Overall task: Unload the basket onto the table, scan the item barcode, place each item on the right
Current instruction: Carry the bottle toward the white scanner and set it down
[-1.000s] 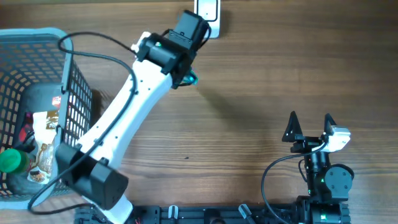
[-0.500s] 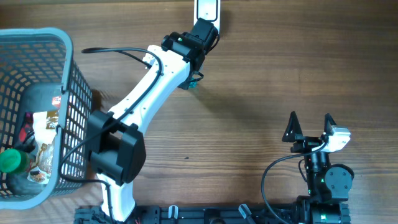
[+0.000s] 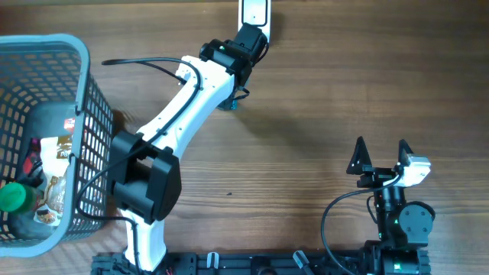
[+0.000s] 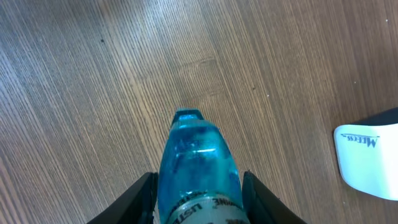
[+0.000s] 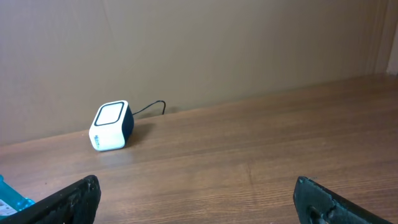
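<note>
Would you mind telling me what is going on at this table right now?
The left arm stretches to the far edge of the table, with a blue bottle between the fingers of the left gripper, close to the white scanner. It is unclear whether the bottle is firmly clamped or being let go. The right gripper is open at the near edge and holds nothing. A basket with more items stands on the left.

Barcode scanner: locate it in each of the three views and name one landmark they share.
Overhead: the barcode scanner sits at the top edge, near centre.
Left wrist: it is at the right edge, partly cut off.
Right wrist: it is left of centre, far across the table.
Shared landmark: the blue bottle, visible in all three views.
</note>
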Controlling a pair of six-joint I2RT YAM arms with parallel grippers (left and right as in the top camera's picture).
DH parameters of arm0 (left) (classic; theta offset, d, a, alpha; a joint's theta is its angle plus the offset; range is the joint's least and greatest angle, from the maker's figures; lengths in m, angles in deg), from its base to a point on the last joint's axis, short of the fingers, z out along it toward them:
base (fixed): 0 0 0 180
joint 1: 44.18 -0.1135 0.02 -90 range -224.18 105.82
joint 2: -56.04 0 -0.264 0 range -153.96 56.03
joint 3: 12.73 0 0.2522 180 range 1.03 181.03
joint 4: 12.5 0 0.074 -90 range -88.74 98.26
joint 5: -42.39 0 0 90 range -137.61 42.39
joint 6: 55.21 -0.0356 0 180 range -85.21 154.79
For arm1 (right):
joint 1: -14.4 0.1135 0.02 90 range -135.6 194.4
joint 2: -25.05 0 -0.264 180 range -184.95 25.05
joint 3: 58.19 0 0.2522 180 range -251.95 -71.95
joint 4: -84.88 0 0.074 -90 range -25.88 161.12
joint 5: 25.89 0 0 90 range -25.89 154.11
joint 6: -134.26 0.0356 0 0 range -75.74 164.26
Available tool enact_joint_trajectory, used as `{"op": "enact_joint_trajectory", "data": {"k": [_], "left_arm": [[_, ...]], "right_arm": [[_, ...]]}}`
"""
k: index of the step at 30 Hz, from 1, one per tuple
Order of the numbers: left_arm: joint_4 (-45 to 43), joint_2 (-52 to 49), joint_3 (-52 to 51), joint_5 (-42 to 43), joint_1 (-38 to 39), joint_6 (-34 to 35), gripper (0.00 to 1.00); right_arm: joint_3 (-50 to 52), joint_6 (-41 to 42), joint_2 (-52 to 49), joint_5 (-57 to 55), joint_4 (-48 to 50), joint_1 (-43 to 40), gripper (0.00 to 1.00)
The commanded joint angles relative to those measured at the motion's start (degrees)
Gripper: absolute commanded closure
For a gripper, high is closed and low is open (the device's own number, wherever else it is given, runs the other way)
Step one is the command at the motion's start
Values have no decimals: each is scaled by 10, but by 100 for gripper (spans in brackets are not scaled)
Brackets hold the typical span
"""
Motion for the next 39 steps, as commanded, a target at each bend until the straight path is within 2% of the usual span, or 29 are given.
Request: {"op": "enact_joint_trajectory", "data": {"k": [1, 3, 5, 7, 9, 10, 25, 34, 39], "left_arm": [[1, -12, 8, -19, -3, 5, 58], [-3, -12, 8, -21, -3, 5, 55], [-9, -13, 8, -21, -3, 5, 46], [-16, -13, 8, -23, -3, 5, 28], [-19, -13, 8, -22, -6, 5, 6], [-19, -13, 8, -23, -8, 5, 0], [9, 5, 8, -16, -24, 1, 0], [47, 140, 8, -11, -67, 1, 0], [5, 242, 8, -12, -80, -88, 0]], "right_arm": [[1, -9, 3, 5, 2, 1, 1], [1, -9, 3, 5, 2, 1, 0], [1, -9, 3, 5, 2, 1, 0], [1, -9, 3, 5, 2, 1, 0], [1, -9, 3, 5, 2, 1, 0], [1, -9, 3, 5, 2, 1, 0], [1, -9, 3, 5, 2, 1, 0], [1, -9, 3, 5, 2, 1, 0], [1, -9, 3, 5, 2, 1, 0]]}}
